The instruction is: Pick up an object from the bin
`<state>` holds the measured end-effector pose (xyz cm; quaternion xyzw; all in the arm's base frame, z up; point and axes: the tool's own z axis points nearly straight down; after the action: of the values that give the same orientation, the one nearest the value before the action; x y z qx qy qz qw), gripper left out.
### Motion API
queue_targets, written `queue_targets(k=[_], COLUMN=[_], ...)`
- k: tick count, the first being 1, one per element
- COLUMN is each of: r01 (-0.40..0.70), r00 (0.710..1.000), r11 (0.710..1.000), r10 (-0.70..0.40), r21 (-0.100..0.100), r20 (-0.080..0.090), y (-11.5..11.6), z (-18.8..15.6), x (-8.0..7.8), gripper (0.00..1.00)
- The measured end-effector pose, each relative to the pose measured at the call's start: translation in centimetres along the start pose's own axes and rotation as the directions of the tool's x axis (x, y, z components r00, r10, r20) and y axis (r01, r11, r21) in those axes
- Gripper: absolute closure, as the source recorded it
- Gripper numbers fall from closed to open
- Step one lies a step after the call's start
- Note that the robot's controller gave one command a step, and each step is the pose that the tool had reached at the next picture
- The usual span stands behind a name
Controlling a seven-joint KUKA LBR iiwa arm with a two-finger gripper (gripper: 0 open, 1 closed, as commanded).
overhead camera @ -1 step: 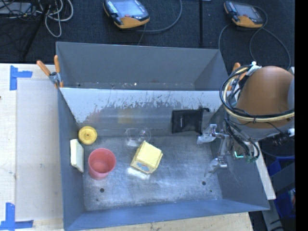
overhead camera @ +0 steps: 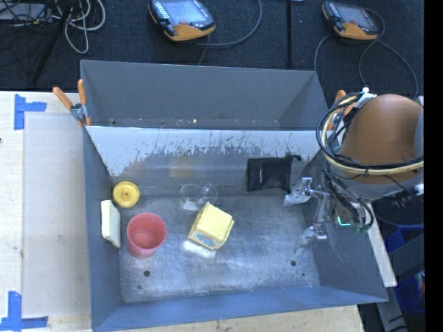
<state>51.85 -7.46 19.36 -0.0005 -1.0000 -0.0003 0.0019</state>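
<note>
My gripper (overhead camera: 305, 214) hangs at the right side of the bin, just above the floor. Its two metal fingers (overhead camera: 298, 194) stand apart, open, with nothing between them. A black box (overhead camera: 268, 174) leans against the back wall, just left of the upper finger and not touching it. Further left, a yellow block (overhead camera: 210, 227) with a pale label lies tilted on the floor in the middle of the bin. A small clear plastic piece (overhead camera: 196, 194) lies behind that block.
At the left end of the bin a pink cup (overhead camera: 145, 234) stands upright. A round yellow lid-like thing (overhead camera: 126, 194) and a cream bar (overhead camera: 109, 222) lie beside it against the left wall. The arm's brown dome and cables hang over the right rim.
</note>
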Motion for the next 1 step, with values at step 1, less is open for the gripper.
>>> queue_targets(k=[1], r01=[0.002], r00=[1.0], r11=[1.0], r10=[-0.002], r21=[0.0], r20=[0.003], y=[0.02], z=[-0.1], x=[-0.08], gripper=[0.0])
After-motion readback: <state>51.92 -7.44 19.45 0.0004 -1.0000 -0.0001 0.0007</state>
